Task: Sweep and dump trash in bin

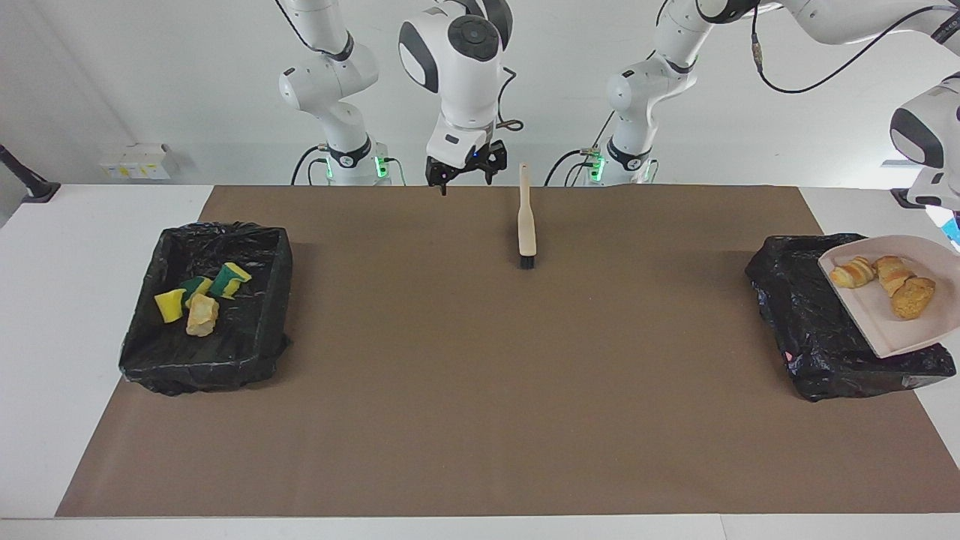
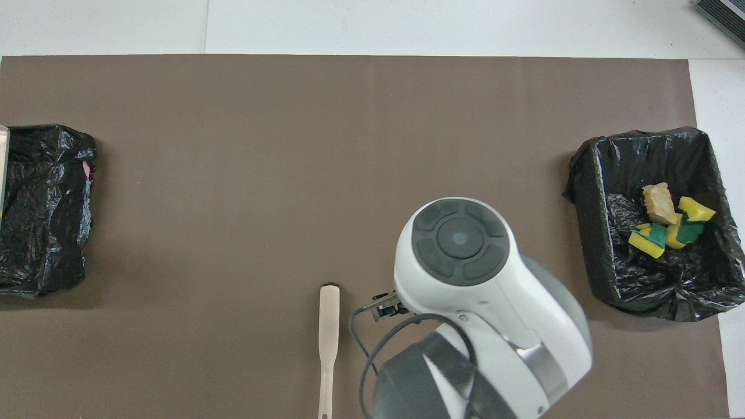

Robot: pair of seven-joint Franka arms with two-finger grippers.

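Note:
A beige brush (image 1: 527,225) lies flat on the brown mat (image 1: 480,390), handle toward the robots, with nothing holding it. My right gripper (image 1: 466,182) hangs open and empty in the air beside the handle's end. A beige dustpan (image 1: 900,330) carrying three bread-like lumps of trash (image 1: 885,281) hovers tilted over the black-lined bin (image 1: 817,330) at the left arm's end. Its handle runs out of view under my left arm's hand (image 1: 926,135), where the left gripper is out of view. In the overhead view the brush (image 2: 329,331) shows beside the right arm's wrist (image 2: 465,256).
A second black-lined bin (image 1: 247,330) at the right arm's end holds yellow-green sponge pieces (image 1: 225,283) and a tan lump (image 1: 201,315). In the overhead view this bin (image 2: 599,233) and the bin (image 2: 46,233) at the left arm's end flank the mat.

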